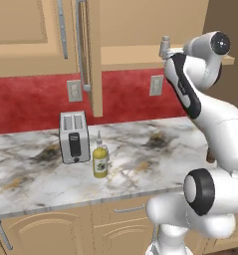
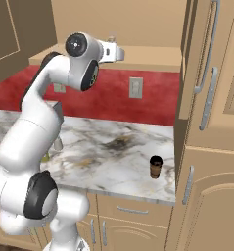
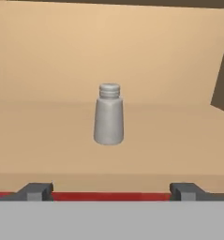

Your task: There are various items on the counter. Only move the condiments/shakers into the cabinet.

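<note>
A small grey shaker stands upright on the cabinet's shelf board, free of my fingers. My gripper is open just in front of the shelf edge, its two fingertips wide apart with nothing between them. From the base views the shaker sits on the shelf by my raised hand. The yellow-green squeeze bottle stands on the marble counter beside the silver toaster. A second shaker stands on the counter just behind the squeeze bottle.
The cabinet door hangs open, edge-on, left of the shelf opening. A small dark brown cup-like item stands near the counter's right end, next to a tall cupboard. Wall sockets sit on the red backsplash.
</note>
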Motion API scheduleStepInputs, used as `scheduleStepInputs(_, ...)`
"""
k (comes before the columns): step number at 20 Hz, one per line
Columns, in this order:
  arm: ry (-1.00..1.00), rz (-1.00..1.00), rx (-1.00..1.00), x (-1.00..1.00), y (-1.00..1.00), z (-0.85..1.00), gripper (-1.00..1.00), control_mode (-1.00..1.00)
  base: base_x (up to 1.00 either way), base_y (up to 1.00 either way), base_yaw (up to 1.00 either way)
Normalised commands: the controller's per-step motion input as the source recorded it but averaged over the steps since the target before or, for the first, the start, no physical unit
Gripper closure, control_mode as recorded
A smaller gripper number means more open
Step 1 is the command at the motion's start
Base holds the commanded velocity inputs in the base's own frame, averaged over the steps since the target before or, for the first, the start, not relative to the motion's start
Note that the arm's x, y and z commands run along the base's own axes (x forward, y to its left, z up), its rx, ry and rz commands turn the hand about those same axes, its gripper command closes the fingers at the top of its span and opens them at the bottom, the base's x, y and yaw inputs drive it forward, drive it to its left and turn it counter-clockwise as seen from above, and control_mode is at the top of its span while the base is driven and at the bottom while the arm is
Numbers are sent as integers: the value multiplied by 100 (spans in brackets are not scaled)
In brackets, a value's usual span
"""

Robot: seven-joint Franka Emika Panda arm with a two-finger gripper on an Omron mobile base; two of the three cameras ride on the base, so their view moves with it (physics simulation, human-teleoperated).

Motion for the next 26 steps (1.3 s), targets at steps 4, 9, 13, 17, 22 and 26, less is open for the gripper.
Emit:
scheduleStepInputs(4,19,0,0,-100,1,-74,-100,-100,0,0,0)
scheduleStepInputs(9,35,5,-8,-100,18,-100,-100,-100,0,0,0)
scheduleStepInputs(13,41,22,-13,-88,40,-100,-100,-100,0,0,0)
scheduleStepInputs(17,27,43,-2,-19,38,-78,-100,-100,0,0,0)
scheduleStepInputs(22,11,60,8,7,57,-42,-100,-100,0,0,0)
scheduleStepInputs(26,10,59,11,45,73,-35,-100,-100,0,0,0)
